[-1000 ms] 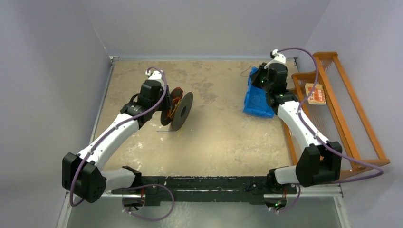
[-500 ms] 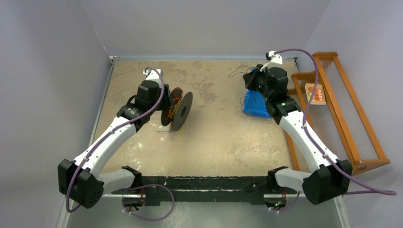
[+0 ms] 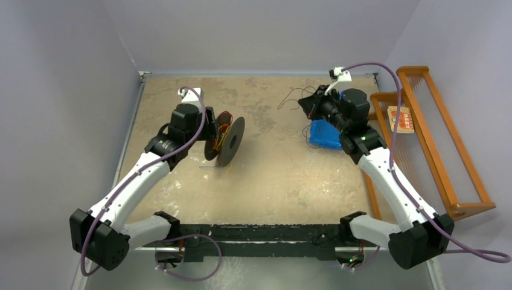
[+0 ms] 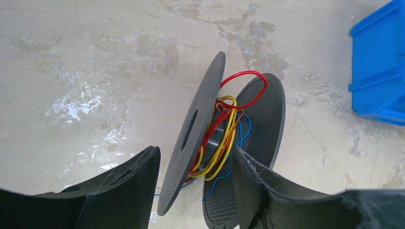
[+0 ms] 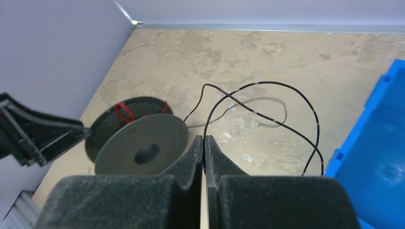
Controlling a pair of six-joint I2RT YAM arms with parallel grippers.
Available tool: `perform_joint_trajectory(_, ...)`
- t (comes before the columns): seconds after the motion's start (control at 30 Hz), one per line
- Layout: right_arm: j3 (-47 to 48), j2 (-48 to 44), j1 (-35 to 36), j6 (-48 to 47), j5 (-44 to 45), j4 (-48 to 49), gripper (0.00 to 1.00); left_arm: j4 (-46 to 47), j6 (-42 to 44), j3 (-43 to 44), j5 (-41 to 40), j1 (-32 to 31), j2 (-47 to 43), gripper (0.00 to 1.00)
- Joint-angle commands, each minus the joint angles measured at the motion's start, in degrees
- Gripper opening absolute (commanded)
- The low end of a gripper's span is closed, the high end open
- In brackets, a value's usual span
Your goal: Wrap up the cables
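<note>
- Two fingers of the right gripper (image 5: 203, 141) are pressing together on the black cable (image 5: 267, 83), whose loops are arching over the table (image 5: 286, 52) beside the blue bin (image 5: 382, 143).
- The left gripper (image 4: 195, 157) is standing spread, its fingers flanking the near flange of the spool (image 4: 191, 129).
- Red, yellow and blue cables (image 4: 223, 131) are sitting wound around the spool's core, with one red loop sticking out.

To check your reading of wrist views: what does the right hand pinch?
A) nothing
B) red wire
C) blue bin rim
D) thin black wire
D: the right hand is shut on the thin black wire, which loops out from its tips.
</note>
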Motion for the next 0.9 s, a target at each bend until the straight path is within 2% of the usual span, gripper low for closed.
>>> perform_joint_trajectory(0.0,1.9,-2.1,0.6,-2.7,-7.9,1.7,0.0,0.2,2.5,1.1,-1.9,-0.3,-2.7,0.56)
perform_joint_trajectory(0.2,2.2,-3.8,0.6,-5.4,-15.1,-0.1,0.0,-3.0,3.6,6.0,5.1,-0.3,-4.6,0.56)
perform_joint_trajectory(0.37,2.4,-5.1,0.6,-7.3,-22.3,-1.2,0.0,-5.7,5.0,11.9,20.0,-0.5,-3.5,0.56)
perform_joint_trajectory(0.47,3.0,-5.8,0.6,-8.7,-26.9,-2.6,0.0,-7.6,5.9,15.1,28.7,-2.8,-1.6,0.57)
perform_joint_trajectory(0.6,3.9,-6.7,0.7,-10.2,-31.0,-4.6,0.0,-6.8,5.6,17.4,31.7,-10.5,0.1,0.59)
perform_joint_trajectory(0.7,4.3,-7.2,0.7,-11.0,-33.4,-6.0,0.0,-3.3,3.7,17.6,34.2,-13.8,1.0,0.6)
perform_joint_trajectory(0.87,3.9,-8.3,0.8,-11.8,-35.9,-7.6,0.0,-1.8,3.8,18.6,32.4,-18.9,3.1,0.61)
